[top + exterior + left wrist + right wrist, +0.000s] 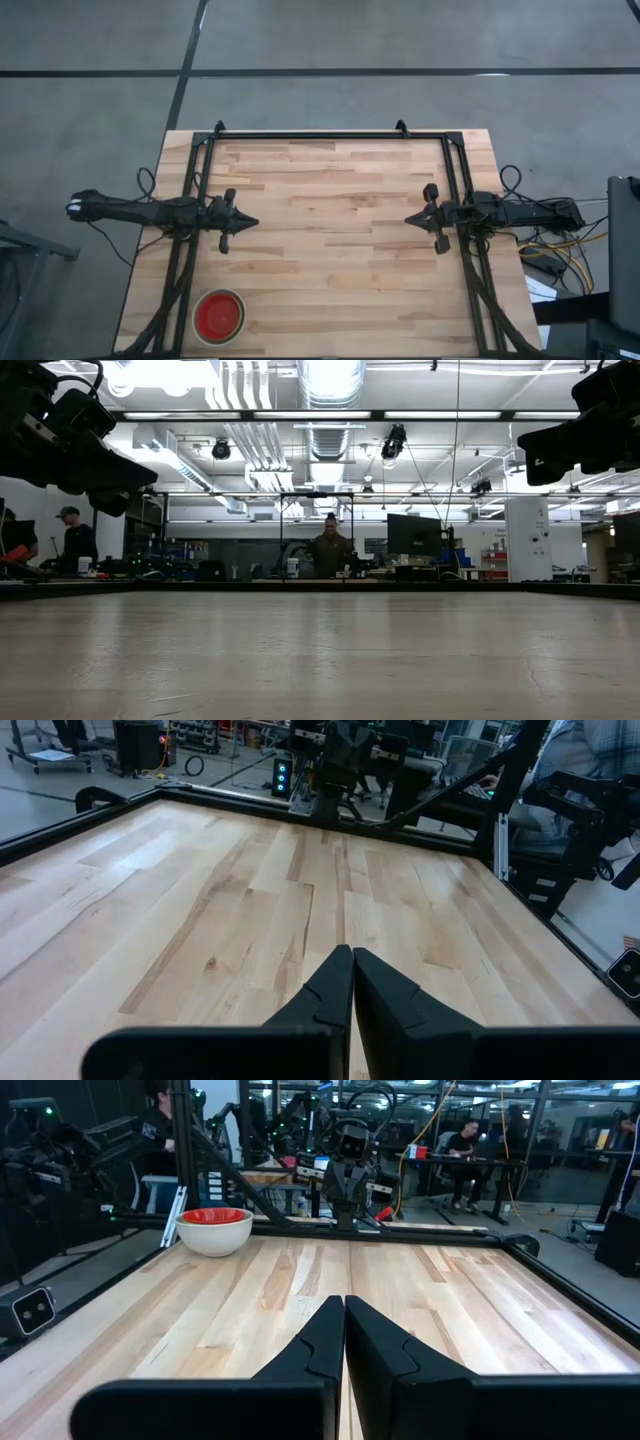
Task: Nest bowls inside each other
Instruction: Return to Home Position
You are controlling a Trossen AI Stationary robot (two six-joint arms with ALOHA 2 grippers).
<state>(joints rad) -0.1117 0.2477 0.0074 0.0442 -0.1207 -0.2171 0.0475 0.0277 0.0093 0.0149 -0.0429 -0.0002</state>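
Observation:
At the table's near left corner stands a whitish-cream bowl (219, 316) with a red bowl (219, 314) sitting inside it. The right wrist view shows the same pair, the cream bowl (214, 1235) with the red rim (212, 1215) just above its edge. My left gripper (252, 222) hovers shut above the table's left side, pointing toward the middle, well away from the bowls. My right gripper (408, 219) hovers shut above the right side, facing the left one. In the wrist views the left fingers (352, 955) and the right fingers (344, 1302) meet at their tips with nothing between them.
A black metal frame (330, 135) runs along the table's far edge and down both sides under the arms. Bare wood (330, 230) lies between the two grippers. Beyond the table, a person (329, 550) stands in the room, and others sit at desks.

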